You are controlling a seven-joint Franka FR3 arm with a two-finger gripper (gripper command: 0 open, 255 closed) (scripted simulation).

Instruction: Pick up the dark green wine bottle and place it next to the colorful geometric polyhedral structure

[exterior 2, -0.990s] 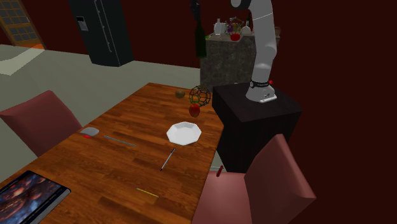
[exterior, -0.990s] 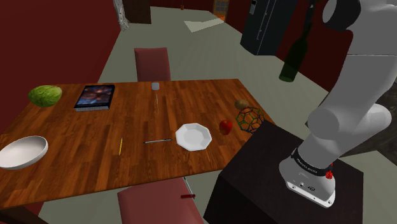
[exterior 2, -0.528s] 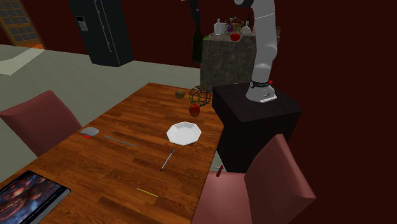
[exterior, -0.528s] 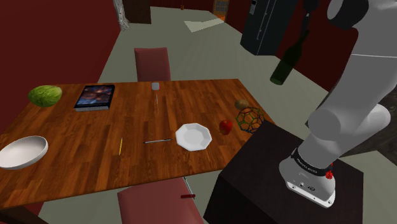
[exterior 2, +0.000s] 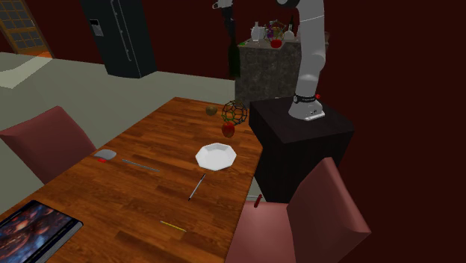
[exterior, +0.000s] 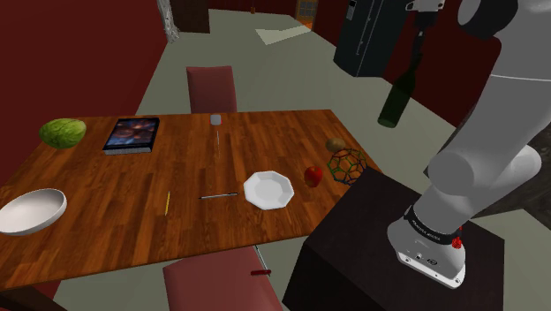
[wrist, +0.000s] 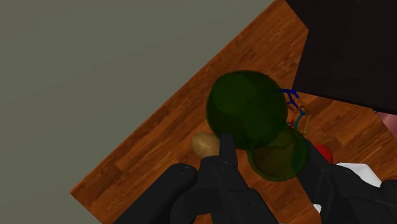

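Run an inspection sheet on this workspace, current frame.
Surface: wooden table, mostly bare between items.
Job's things: dark green wine bottle held aloft, not yet placed; polyhedral structure on the table near the stand.
Clutter: red apple, potato, white plate, knife, bowl, book, green cabbage, glass.
Grippers: gripper shut on the bottle's neck.
Cables: nothing seen.
Surroundings: red chair, dark fridge, red walls.
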